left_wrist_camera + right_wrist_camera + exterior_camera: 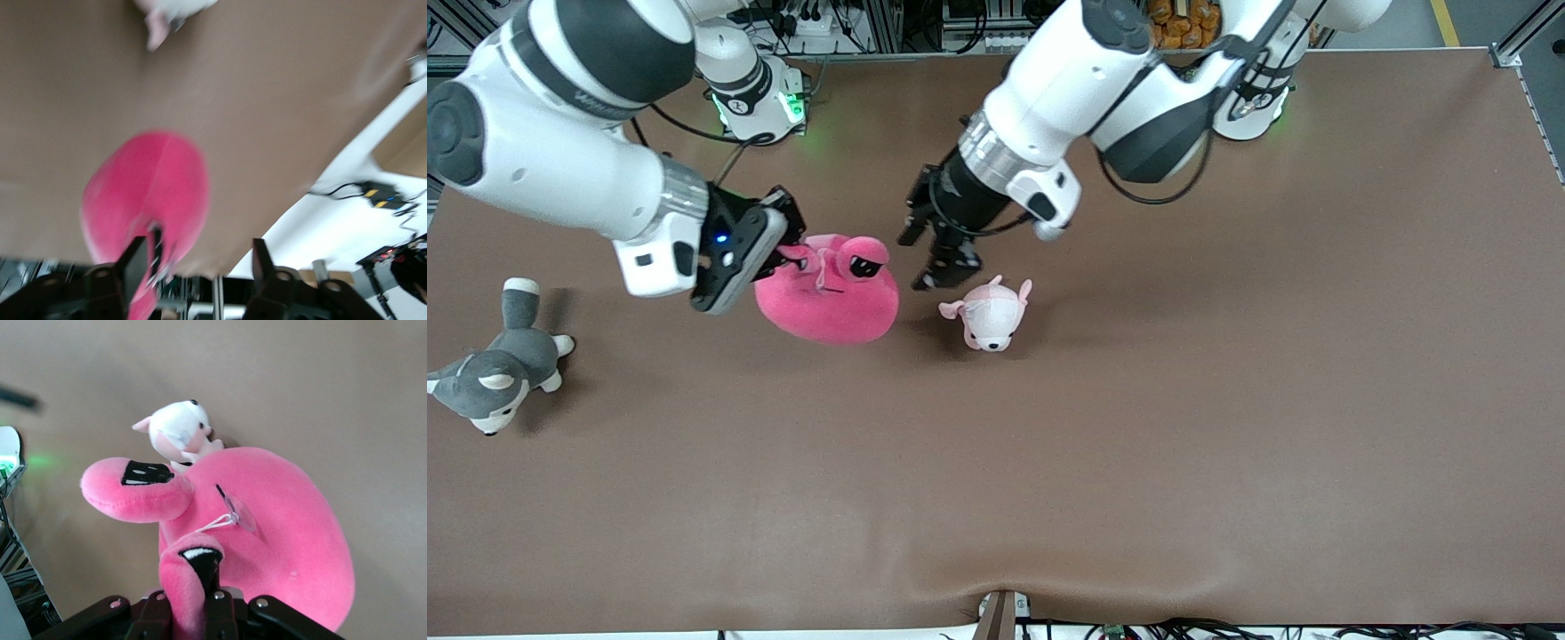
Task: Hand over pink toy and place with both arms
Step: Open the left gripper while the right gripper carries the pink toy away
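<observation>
Right wrist view shows the right end effector (200, 603) clamping the pink toy's (280, 527) flap; left end effector (929, 253) gapes.

left wrist view: smeared; the pink toy (150, 193) is a soft blob, its eye patches unreadable.
small pale plush (175, 12): cut off by the picture's edge in that view.
my right end effector (200, 600): its fingertips are buried in the toy's ear flap.

Hot-pink blob toy (831, 298) — hangs by ear flap over table.
</observation>
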Robot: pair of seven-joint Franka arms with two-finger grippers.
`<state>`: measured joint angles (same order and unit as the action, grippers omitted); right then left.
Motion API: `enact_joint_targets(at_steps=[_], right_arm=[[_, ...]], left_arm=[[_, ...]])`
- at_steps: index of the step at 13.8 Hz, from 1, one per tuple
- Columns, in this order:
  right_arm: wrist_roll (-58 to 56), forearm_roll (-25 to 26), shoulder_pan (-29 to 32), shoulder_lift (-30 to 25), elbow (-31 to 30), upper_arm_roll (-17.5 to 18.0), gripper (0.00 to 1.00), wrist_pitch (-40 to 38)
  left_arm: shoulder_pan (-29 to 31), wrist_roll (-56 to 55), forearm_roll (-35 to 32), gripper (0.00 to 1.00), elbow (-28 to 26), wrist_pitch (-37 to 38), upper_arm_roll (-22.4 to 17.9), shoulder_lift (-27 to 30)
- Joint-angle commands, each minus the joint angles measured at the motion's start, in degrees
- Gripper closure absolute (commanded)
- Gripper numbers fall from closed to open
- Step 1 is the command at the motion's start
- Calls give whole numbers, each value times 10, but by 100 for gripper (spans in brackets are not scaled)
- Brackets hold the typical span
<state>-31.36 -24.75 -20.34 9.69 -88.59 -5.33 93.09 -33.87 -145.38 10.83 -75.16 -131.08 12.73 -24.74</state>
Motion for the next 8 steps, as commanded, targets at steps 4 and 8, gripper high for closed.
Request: enact_joint_targets(at_steps=[4, 8], right_arm=[[-6, 10, 76, 8, -38, 4, 100, -3], [-82, 16, 167, 50, -65, 4, 100, -4]], left_arm=[[101, 260, -27, 0, -3, 161, 2, 47], [183, 482, -28, 0, -3, 271, 0, 61]])
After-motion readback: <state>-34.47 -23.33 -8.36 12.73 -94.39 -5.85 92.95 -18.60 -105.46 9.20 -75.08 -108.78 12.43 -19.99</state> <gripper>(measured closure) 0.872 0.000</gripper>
